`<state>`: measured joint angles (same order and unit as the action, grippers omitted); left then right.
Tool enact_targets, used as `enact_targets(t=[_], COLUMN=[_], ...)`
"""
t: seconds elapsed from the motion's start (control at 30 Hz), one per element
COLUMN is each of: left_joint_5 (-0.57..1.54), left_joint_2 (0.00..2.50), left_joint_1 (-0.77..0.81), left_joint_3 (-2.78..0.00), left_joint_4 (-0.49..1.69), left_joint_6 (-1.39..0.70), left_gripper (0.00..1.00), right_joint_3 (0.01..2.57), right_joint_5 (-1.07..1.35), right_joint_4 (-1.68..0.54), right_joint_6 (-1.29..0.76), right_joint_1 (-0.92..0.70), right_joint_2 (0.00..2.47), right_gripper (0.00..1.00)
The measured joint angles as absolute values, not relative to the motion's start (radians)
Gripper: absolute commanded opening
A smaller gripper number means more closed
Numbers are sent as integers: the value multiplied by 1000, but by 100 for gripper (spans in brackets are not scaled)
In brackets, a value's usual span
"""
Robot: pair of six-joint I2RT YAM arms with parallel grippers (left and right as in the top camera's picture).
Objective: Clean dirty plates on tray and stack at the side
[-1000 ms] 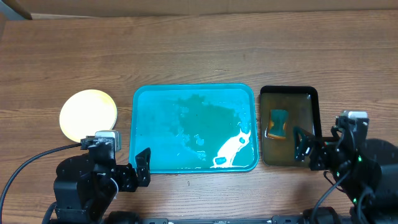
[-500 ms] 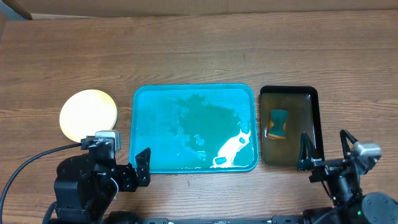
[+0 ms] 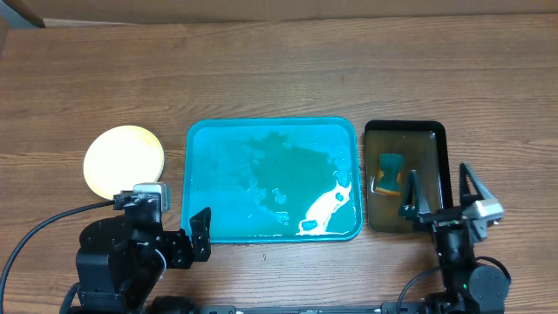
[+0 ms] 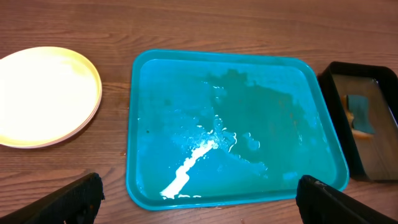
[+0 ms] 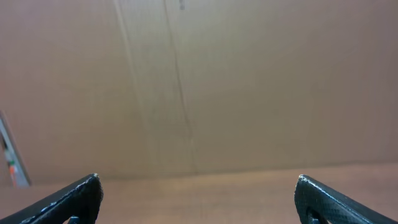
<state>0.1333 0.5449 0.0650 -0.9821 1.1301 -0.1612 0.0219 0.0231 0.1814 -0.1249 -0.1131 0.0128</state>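
The teal tray [image 3: 270, 131] lies mid-table, wet and shiny, with no plate on it; it also shows in the left wrist view [image 4: 134, 124]. A pale yellow-green plate [image 3: 124, 160] sits on the table left of the tray, with no sauce showing, and appears in the left wrist view [image 4: 43, 93]. No white plate shows separately. My left gripper [image 3: 179, 240] is open and empty just before the tray's front left corner [image 4: 199, 196]. My right gripper [image 3: 440, 196] is open and empty at the front of the black tray, and its view [image 5: 198, 193] faces the far wall.
A narrow black tray [image 3: 440, 148] stands right of the teal tray, with a teal and orange sponge [image 3: 390, 173] in it. A cardboard wall [image 5: 199, 81] runs along the table's far edge. Bare wood lies behind both trays.
My right arm has turned its open gripper, which now stands over the black tray's front edge. The left arm, plate and trays have not moved.
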Motion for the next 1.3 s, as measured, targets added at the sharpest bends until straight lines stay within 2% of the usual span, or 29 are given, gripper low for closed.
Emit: enact_targets(t=[0.17, 0.43, 1.3], left_joint_5=[134, 134, 134], left_joint_2=[545, 545, 545], left_joint_1=[65, 65, 65], left_joint_3=[-982, -982, -982], left_joint_4=[1130, 1130, 1130], left_joint_6=[-161, -161, -161], left_gripper=[100, 100, 100], right_joint_3=[18, 18, 18], right_joint_5=[78, 124, 127], right_joint_4=[162, -75, -75], right_joint_6=[-65, -17, -3], right_joint_1=[-79, -54, -54], right_joint_2=[12, 11, 11], right_gripper=[100, 100, 100])
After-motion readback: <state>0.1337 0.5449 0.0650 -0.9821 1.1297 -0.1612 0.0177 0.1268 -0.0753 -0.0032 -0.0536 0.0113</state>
